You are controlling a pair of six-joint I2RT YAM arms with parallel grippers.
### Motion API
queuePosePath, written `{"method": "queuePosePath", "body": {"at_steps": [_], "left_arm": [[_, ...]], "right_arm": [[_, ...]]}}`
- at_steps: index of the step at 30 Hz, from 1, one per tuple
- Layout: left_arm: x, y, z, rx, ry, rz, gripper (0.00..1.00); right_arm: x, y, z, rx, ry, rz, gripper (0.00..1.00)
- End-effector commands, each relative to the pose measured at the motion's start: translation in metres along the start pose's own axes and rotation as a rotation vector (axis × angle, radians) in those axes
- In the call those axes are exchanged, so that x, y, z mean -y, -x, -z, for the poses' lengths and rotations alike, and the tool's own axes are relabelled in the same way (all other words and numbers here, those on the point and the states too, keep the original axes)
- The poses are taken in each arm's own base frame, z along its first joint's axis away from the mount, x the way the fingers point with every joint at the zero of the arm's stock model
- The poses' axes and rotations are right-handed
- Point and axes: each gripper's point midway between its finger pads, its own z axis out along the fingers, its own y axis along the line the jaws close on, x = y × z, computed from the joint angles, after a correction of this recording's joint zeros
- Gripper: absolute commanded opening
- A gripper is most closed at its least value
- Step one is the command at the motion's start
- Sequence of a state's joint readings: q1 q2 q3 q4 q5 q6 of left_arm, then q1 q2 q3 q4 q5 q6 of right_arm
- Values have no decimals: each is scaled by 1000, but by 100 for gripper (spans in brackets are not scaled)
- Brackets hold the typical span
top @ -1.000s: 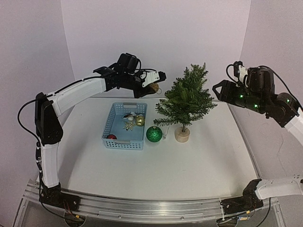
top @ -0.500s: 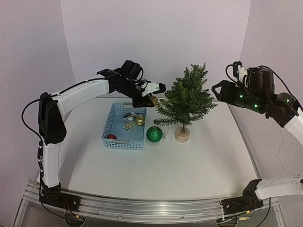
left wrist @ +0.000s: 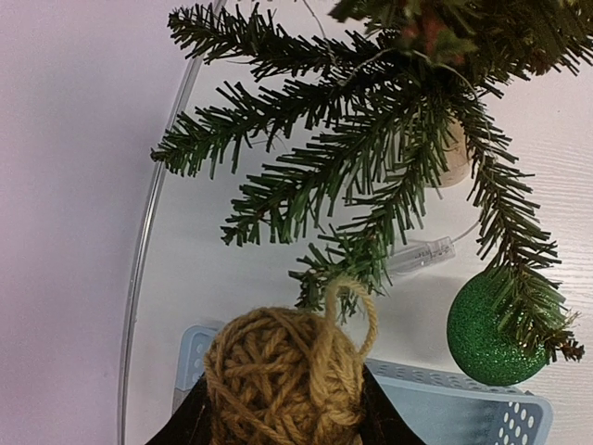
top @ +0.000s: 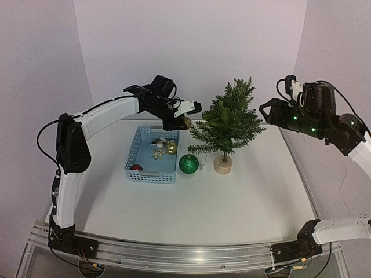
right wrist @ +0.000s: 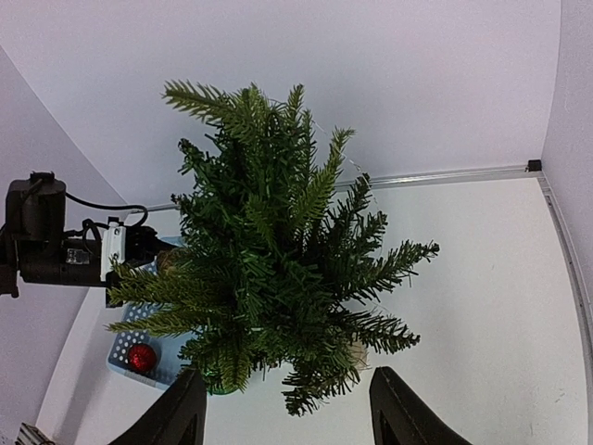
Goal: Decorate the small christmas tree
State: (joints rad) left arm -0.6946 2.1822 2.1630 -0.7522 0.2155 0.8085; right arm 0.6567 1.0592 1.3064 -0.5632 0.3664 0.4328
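The small christmas tree (top: 229,121) stands on its round wooden base (top: 223,164) at the middle of the table. My left gripper (top: 186,121) is shut on a brown twine ball ornament (left wrist: 283,375) and holds it against the tree's left branches; its string loop (left wrist: 357,306) touches a branch tip (left wrist: 347,264). My right gripper (top: 268,110) is open and empty, hanging above and to the right of the tree (right wrist: 278,278). A green glitter ball (top: 188,164) lies on the table beside the base.
A blue basket (top: 152,155) left of the tree holds a red ball (top: 136,168), a gold ball (top: 171,148) and other ornaments. A clear plastic piece (left wrist: 422,253) lies near the green ball (left wrist: 496,329). Walls close the back and sides.
My left gripper has come down a little with the twine ball, beside the tree's left branches. The right arm has not moved.
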Motion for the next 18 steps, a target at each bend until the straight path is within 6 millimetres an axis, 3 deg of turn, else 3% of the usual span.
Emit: {"method": "queuePosePath", "body": {"at_steps": [1, 18], "left_arm": [[-20, 12, 16, 32, 57, 11, 0], [-15, 20, -2, 78, 10, 17, 0]], "right_arm": [[-3, 13, 4, 36, 11, -1, 60], [-7, 20, 4, 47, 18, 6, 60]]}}
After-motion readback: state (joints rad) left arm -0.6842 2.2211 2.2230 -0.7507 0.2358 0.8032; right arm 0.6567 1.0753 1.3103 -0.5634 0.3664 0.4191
